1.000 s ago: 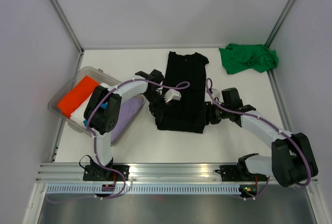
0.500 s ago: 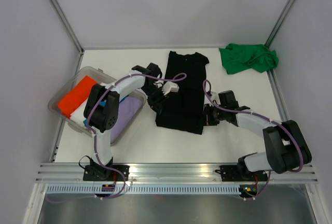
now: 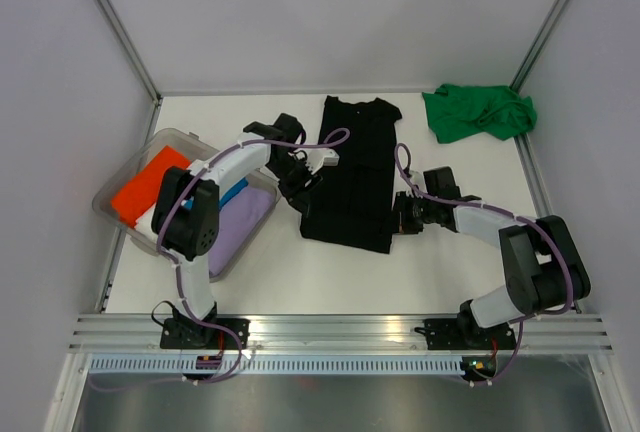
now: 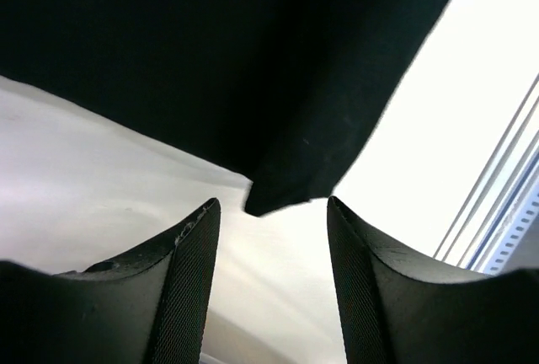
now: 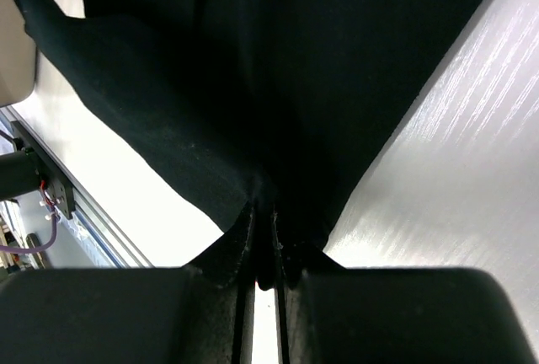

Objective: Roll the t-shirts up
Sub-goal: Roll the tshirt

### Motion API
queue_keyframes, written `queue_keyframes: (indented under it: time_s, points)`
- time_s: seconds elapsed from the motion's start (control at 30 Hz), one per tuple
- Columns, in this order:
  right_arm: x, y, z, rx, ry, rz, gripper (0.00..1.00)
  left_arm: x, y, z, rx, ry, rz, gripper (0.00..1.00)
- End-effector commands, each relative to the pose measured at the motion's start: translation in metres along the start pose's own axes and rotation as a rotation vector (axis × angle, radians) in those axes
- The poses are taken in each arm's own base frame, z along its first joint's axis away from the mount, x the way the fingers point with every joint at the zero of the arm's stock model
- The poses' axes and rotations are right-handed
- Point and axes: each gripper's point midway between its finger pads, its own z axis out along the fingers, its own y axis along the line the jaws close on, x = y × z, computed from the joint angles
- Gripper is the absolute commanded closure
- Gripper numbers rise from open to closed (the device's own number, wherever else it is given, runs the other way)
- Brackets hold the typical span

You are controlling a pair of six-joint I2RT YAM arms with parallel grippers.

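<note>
Just changed: left fingers (image 4: 189, 297) have spread and hold nothing, with the shirt corner just beyond their tips.
Right fingers (image 5: 223, 267): newly pinched shut on the black t-shirt (image 3: 355, 172) at its near right edge.
Black t-shirt: flat, mid-bench (image 3: 300, 272), unrolled.
Green t-shirt (image 3: 478, 112): crumpled in the far right corner.
Meaning: rolling has likely barely begun.

White arms (image 3: 238, 159), black joints (image 3: 196, 220), purple cables (image 3: 402, 172)

Over the last second the left gripper (image 3: 297, 177) has drawn back toward the far side along the black t-shirt's left edge and spread its jaws wider, while the right gripper (image 3: 400, 218) has slid left and pinched closed on the shirt's right edge.
</note>
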Motion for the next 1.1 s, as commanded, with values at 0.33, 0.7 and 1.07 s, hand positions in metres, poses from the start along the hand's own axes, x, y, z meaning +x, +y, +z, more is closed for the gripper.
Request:
queue_keyframes:
  time_s: [0.33, 0.7, 1.07]
  points:
    - [-0.011, 0.004, 0.0, -0.02, -0.015, -0.043, 0.89, 0.01, -0.006, 0.028, -0.037, 0.029, -0.044, 0.65]
    - [0.062, 0.023, -0.025, -0.117, 0.146, 0.093, 1.0, 0.066, -0.07, 0.017, 0.181, 0.119, -0.056, 0.98]
    - [0.041, -0.005, -0.01, -0.047, 0.195, 0.155, 0.92, 0.05, -0.031, 0.033, 0.064, 0.15, -0.133, 0.98]
